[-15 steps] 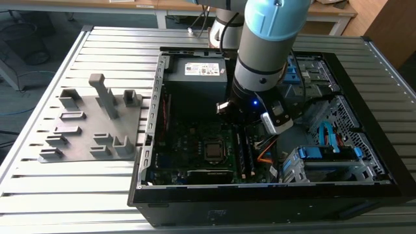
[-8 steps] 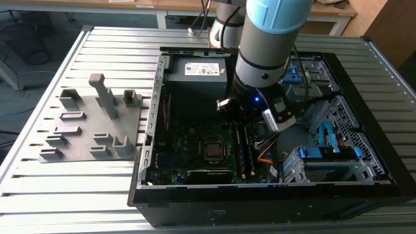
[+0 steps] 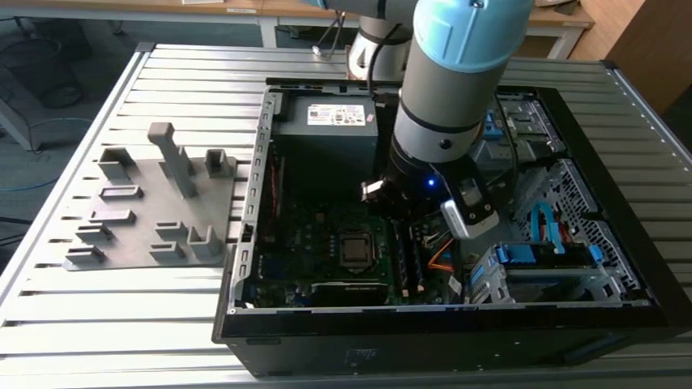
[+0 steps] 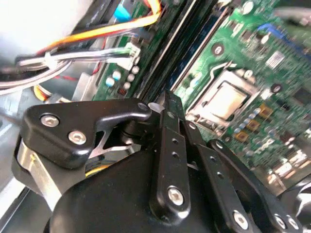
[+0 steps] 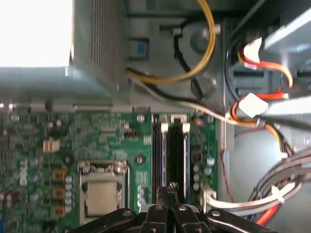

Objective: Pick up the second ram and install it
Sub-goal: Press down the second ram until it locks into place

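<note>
Closest to me, along the desk's (image 3: 130, 340) near edge, the open case (image 3: 433, 336) lies on its side with the board facing up. The processor socket (image 3: 355, 250) sits mid-board and the slots (image 3: 407, 258) run just beside it, toward the exterior view's right. The arm reaches down into the case, and in both wrist views the gripper (image 5: 170, 190) hangs right over the near end of those slots, fingers drawn together, with nothing I can make out between them. The ram (image 4: 198, 48) looks to me like the dark bluish strip standing in the slot line under the tips; whether it is fully seated I cannot tell. The white end clips (image 5: 164, 127) sit at the far end of the slots. If the push lands off-centre, or the stick is tilted in its slot, it could bind or flex the board. The bundled cables (image 5: 272, 194) near the slots could snag the fingers. Farther off stand the power supply (image 3: 324, 138) and, toward the desk's edge at the exterior view's left, the gray tray (image 3: 130, 219).
</note>
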You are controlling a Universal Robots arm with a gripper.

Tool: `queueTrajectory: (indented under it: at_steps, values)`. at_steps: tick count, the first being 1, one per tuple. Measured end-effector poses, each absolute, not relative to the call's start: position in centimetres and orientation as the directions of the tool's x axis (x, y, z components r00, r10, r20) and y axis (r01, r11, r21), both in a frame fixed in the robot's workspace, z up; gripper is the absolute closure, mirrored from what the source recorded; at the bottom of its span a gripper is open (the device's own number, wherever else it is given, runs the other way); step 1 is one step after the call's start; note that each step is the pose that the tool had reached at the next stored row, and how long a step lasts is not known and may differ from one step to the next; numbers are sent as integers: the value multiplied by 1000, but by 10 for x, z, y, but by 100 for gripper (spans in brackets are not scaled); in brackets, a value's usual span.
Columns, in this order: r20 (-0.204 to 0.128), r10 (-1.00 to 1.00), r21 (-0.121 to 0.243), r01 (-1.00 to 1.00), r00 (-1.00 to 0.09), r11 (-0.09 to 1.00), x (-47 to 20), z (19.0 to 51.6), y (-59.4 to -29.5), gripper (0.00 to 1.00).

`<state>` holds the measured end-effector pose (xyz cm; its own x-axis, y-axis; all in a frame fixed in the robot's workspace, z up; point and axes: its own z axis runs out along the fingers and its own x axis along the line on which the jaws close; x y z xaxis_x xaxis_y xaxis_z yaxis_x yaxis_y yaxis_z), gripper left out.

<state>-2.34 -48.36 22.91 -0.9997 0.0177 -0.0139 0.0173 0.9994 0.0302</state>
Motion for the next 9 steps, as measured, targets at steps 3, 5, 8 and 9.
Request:
queueTrajectory:
  at_steps: [3, 5, 8, 9]
  values:
    - [-14, 18, 24, 17, -1000, 1000, -23, 229, -493, 90]
    - [-14, 18, 18, 17, -1000, 1000, -23, 228, -499, 90]
    - [-14, 17, 5, 17, -1000, 1000, -23, 228, -507, 90]
    - [-14, 17, 2, 17, -1000, 1000, -23, 228, -508, 90]
